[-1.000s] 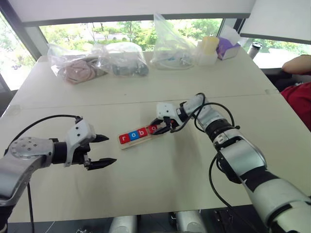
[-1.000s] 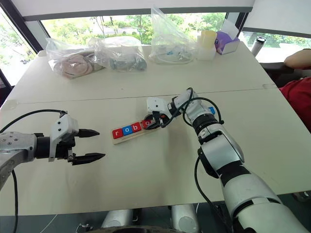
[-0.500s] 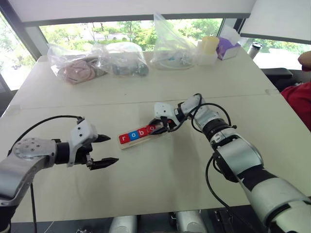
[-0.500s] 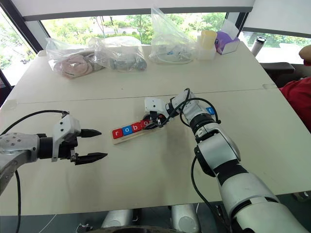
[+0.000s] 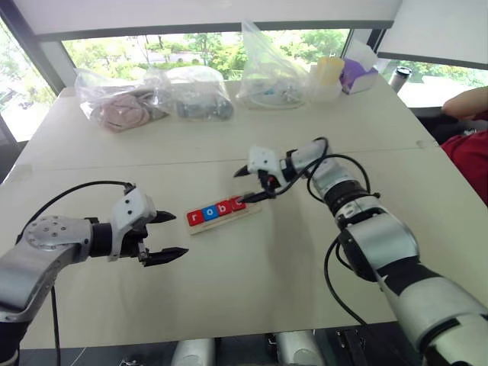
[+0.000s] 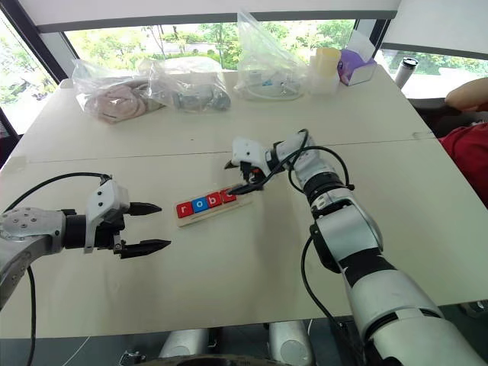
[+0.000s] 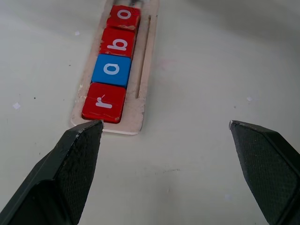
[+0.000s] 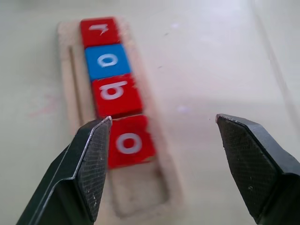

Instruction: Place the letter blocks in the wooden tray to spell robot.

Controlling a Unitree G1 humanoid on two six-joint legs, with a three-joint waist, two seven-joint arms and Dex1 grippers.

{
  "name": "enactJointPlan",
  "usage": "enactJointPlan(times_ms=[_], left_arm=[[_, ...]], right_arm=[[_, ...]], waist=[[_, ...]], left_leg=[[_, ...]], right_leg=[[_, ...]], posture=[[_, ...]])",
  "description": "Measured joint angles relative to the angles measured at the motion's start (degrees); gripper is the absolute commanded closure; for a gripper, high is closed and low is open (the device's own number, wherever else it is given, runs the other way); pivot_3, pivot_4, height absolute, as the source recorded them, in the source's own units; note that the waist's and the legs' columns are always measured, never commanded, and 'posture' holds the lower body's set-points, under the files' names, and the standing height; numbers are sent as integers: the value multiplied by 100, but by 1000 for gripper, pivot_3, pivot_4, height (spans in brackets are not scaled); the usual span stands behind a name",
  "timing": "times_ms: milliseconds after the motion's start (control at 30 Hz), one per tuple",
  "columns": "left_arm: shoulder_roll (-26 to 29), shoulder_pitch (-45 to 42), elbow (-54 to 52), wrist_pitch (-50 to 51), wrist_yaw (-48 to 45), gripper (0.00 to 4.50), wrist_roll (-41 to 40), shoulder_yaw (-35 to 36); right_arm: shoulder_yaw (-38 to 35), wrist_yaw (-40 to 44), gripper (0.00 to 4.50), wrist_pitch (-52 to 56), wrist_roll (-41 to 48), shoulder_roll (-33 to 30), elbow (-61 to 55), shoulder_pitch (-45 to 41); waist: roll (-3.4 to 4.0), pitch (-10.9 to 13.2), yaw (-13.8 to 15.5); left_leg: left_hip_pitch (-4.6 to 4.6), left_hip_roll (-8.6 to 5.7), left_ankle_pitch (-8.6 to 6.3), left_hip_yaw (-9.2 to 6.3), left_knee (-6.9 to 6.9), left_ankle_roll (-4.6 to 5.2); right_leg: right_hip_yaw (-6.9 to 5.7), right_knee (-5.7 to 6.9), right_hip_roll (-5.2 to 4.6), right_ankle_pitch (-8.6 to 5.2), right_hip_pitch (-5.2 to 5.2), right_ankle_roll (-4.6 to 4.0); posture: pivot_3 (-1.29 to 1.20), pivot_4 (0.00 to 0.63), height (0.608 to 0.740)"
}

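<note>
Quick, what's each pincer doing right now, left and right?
Left pincer: open, holding nothing.
Right pincer: open, empty, above the wooden tray.

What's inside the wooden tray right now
The tray holds four letter blocks in a row: red r, blue o, red b, red o. The last slot past them is bare wood. No t block is in it.

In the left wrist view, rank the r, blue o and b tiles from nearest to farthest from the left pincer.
1. The r tile, red, at the tray's near end, just beyond the open left pincer.
2. The blue o tile, next along the row.
3. The b tile, red, third along, farther up the tray.
</note>
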Motion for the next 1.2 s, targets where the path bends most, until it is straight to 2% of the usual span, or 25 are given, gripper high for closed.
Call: enactJointPlan(times_ms=[133, 300, 400, 533, 633, 833, 1033, 1133, 1200], left_arm=[[-79, -38, -152, 146, 40, 0, -268, 50], [-38, -111, -233, 205, 37, 0, -358, 81], [-35, -306, -168, 231, -37, 0, -359, -28], [-45, -616, 40, 157, -196, 0, -316, -287], [-75, -882, 297, 37, -296, 0, -181, -513], [-181, -975, 456, -45, -332, 0, -77, -690], [-184, -955, 460, -116, -329, 0, -20, -691], [-190, -952, 459, -123, -323, 0, 33, -695], [-205, -952, 454, -122, -313, 0, 38, -695]], right_arm=[[-679, -599, 852, 849, 432, -557, -1097, 436], [-1501, -1860, 852, 2585, 805, -1131, -3374, 2248], [-1822, -2208, 852, 3398, 958, -1576, -4607, 3323], [-1929, -2605, 852, 3966, 974, -1926, -5284, 3778], [-2052, -3408, 852, 4605, 876, -1812, -5549, 3795], [-2321, -4826, 852, 5821, 937, -806, -6593, 4208], [-2243, -5544, 852, 5819, 873, -579, -6441, 4267], [-2256, -5762, 1699, 5593, 869, -561, -6165, 4164], [-2253, -5821, 2664, 5522, 876, -556, -6112, 4155]], waist=[[-5, -3, 31], [0, -1, 126], [6, 2, 158], [6, 2, 85], [5, 1, 34], [5, 1, -4], [3, 0, 6], [1, -2, 9], [1, -2, 17]], left_leg=[[-2, -1, 0, -5, 0, -1], [-4, -5, 0, 2, -6, -1], [-3, -9, 1, 14, -6, 0], [10, -3, 1, 47, 4, 1], [10, 1, 2, 38, 5, 2], [-2, 7, 2, 26, -2, 2], [2, -3, 2, 36, 7, 2], [4, -4, 2, 35, 9, 2], [3, -4, 2, 32, 9, 2]], right_leg=[[-1, -5, -8, 0, 5, 0], [0, -6, -6, -2, -1, -2], [0, -4, 0, -6, -1, -6], [7, 1, 10, -9, 1, -16], [7, 3, 22, -8, 1, -15], [6, 4, 28, 6, -7, 1], [7, -5, 8, -5, 4, -12], [7, -6, 8, -4, 9, -11], [7, -6, 10, -4, 9, -10]], posture=[[0, 150, 740], [0, 150, 740], [0, 150, 740], [0, 150, 740], [0, 150, 740], [0, 150, 740], [0, 150, 740], [0, 150, 740], [0, 150, 740]])
